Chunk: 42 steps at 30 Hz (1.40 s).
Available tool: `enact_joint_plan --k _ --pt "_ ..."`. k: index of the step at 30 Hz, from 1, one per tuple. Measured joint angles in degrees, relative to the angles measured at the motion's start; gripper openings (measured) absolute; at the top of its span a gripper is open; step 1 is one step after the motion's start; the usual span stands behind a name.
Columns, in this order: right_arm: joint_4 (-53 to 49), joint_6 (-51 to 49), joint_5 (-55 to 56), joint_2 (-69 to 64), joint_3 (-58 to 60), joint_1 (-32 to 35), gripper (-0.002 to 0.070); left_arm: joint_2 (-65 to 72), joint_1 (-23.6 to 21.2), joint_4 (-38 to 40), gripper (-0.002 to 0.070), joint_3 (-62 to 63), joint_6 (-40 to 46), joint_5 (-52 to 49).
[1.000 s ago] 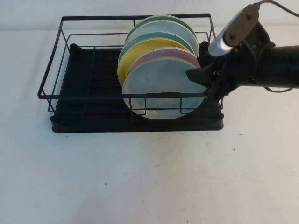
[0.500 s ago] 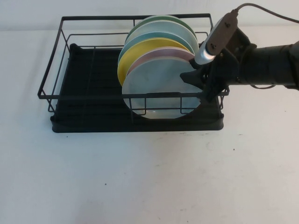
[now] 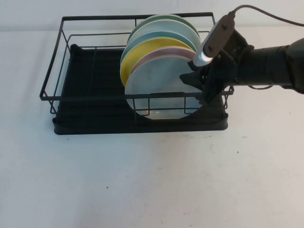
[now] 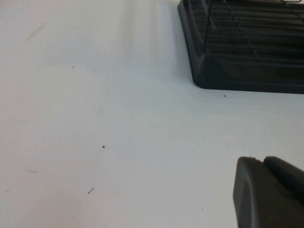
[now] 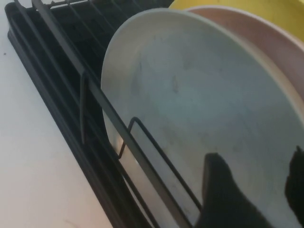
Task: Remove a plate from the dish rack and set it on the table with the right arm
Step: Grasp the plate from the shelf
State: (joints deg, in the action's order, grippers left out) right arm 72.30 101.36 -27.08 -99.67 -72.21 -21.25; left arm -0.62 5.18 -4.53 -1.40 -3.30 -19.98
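I have the right gripper (image 3: 197,88) at the right edge of the grey-blue plate (image 3: 161,88), which stands upright at the front of the row in the black wire dish rack (image 3: 90,76). On my right wrist feed the two dark fingers (image 5: 223,194) are spread apart, with the plate's (image 5: 190,104) face showing in the gap between them; I can't tell whether either finger touches it. Just behind the plate, on the far side from the fingers, stands a pink plate (image 3: 164,52), then a yellow plate (image 3: 140,50), a light blue one (image 3: 161,34) and a green-rimmed one (image 3: 164,19). The rack sits on the white table (image 3: 152,180).

The left gripper (image 4: 268,192) hangs over bare table (image 4: 95,118) near the rack's tray corner (image 4: 228,61); its fingers are shut on nothing.
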Motion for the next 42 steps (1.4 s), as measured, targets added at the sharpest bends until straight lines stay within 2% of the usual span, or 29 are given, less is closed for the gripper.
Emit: enact_joint_plan --k 11,42 --pt "0.8 0.0 -2.7 3.2 -3.2 0.0 0.0279 0.0 0.0 0.0 -0.0004 0.0 0.0 0.0" --pt "-0.3 0.0 3.5 -2.2 -3.2 0.0 0.0279 0.0 0.0 0.0 -0.0004 0.0 0.0 0.0"
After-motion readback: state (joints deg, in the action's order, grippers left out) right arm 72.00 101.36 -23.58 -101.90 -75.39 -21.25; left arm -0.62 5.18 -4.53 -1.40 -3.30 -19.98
